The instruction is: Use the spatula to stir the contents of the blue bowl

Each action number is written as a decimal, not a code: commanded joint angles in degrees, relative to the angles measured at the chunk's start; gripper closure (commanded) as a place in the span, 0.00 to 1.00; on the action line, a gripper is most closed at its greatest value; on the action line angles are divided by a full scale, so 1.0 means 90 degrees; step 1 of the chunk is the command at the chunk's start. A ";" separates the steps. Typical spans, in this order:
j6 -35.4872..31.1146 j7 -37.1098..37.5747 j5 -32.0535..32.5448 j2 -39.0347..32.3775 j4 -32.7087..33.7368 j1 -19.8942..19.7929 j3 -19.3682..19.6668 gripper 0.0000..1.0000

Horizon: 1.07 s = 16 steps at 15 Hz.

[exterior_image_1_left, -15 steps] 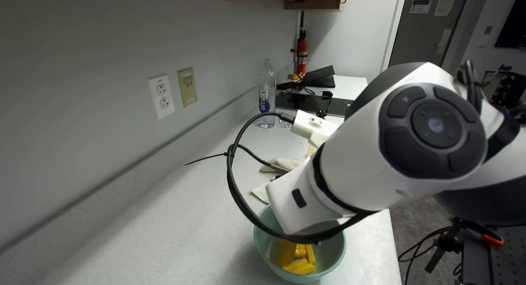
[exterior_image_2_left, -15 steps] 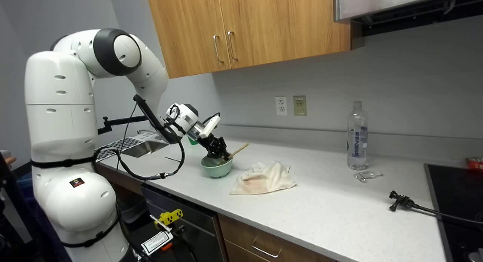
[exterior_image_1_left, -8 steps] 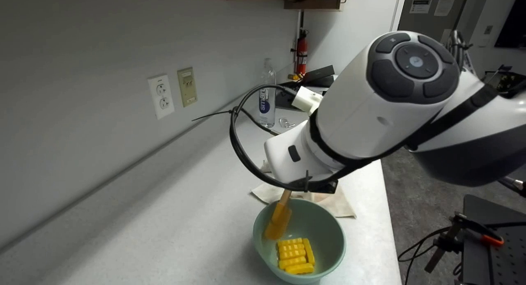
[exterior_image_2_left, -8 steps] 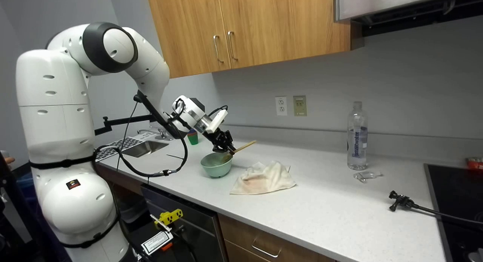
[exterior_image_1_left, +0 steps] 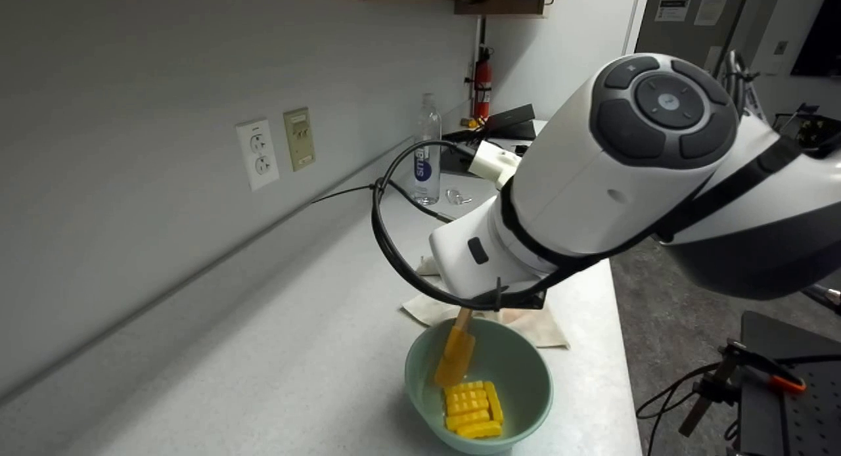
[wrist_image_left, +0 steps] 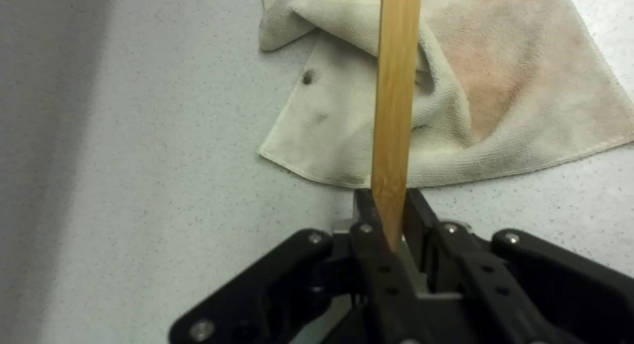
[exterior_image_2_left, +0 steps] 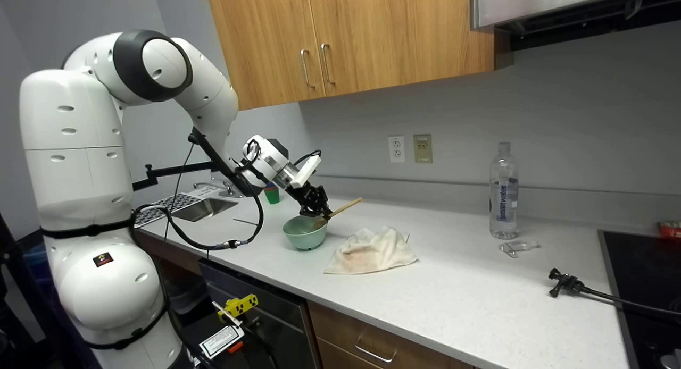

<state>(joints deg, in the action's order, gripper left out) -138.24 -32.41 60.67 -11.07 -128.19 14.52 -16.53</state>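
While your pincer (wrist_image_left: pixel 389 198) squeezes the spatula (exterior_image_1_left: pixel 456 352) by its flat handle (wrist_image_left: pixel 396 96), likely the best spot, it seems light and stiff.

Teal-green bowl (exterior_image_1_left: pixel 525 384), yellow blocks (exterior_image_1_left: pixel 468 402), yellow-orange spatula (exterior_image_1_left: pixel 456 356), speckled counter (wrist_image_left: pixel 168 150)

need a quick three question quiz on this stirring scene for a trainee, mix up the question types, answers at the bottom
1. Multiple choice: what does the pincer grip?
A) the water bottle
B) the spatula
C) the faucet

2. True or false: the yellow pieces lie inside the blue bowl.

3. Fill in the blank: in the wrist view, a rumpled ______ lies on the counter.

Key: 1. B; 2. true; 3. cloth
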 commanded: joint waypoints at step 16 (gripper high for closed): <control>0.0352 -0.0630 0.0317 0.0215 -0.0197 0.0169 -0.0092 0.95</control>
<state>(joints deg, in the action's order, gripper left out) -136.36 -37.17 61.59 -11.04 -129.27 15.59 -17.50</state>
